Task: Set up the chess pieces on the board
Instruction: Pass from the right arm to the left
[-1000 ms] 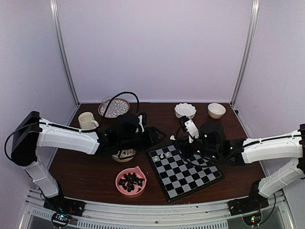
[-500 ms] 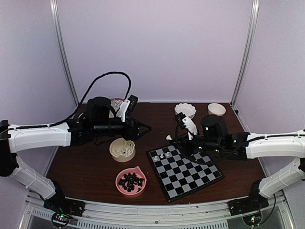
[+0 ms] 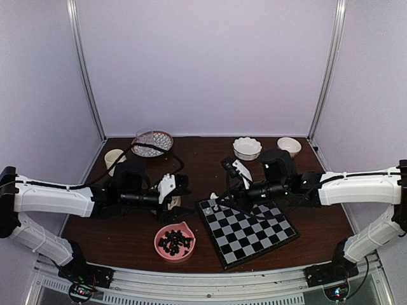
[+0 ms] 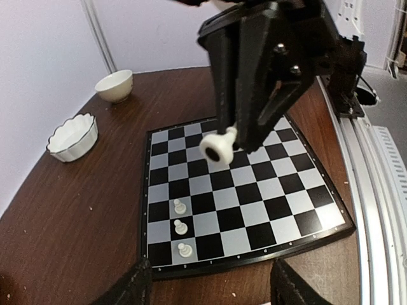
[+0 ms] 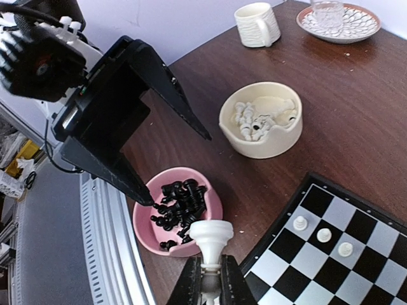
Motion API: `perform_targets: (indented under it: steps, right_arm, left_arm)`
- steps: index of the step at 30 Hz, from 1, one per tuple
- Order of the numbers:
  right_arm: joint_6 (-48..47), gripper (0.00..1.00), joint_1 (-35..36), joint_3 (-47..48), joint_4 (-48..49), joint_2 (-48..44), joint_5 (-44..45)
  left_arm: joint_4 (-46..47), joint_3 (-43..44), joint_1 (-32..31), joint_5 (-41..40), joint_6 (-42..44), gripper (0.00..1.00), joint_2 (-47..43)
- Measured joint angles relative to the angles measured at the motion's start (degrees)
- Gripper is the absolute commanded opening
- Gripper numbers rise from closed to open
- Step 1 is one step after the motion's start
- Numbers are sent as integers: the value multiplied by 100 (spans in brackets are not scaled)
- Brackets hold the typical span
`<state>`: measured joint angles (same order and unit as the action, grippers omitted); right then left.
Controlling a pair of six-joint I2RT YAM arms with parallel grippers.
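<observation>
Dark brown wood is the worktop (image 3: 127,229) I see from above. The board (image 3: 267,238) lies skewed near the right of the near edge. My left fingers (image 3: 180,190) hang spread to its left, just beyond the pink bowl (image 3: 159,244) of black pieces (image 3: 175,241). My right fingers (image 3: 224,198) are clamped on a white piece (image 3: 214,197) at the board's far left corner.

From the left wrist, my own fingers stand apart at the bottom of the view with nothing between them. Ahead, the right fingers pinch the white piece with its round end toward me. Three pawns (image 4: 180,227) stand in a row near that same corner.

From the right wrist, the piece sits gripped just off the board's corner, above the pink bowl's rim. The cream bowl (image 5: 280,146) of white pieces lies beyond it. The left fingers gape over the worktop.
</observation>
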<state>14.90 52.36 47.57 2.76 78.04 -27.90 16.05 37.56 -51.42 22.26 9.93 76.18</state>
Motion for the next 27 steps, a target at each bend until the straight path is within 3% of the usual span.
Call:
perform_targets:
  steps: [11,20,27]
  right_arm:
    - [94,6,72,280,-37,769,-1005]
    - [52,7,251,481,-136,994,-1270]
    - [24,7,354,605,-195,1207,-1335]
  left_arm:
    - [-72,-125,-409,-63,1408,64,-35]
    - [-151,-107,-568,-129,1718,67,133]
    - [-208,-55,-636,-205,1766,61,258]
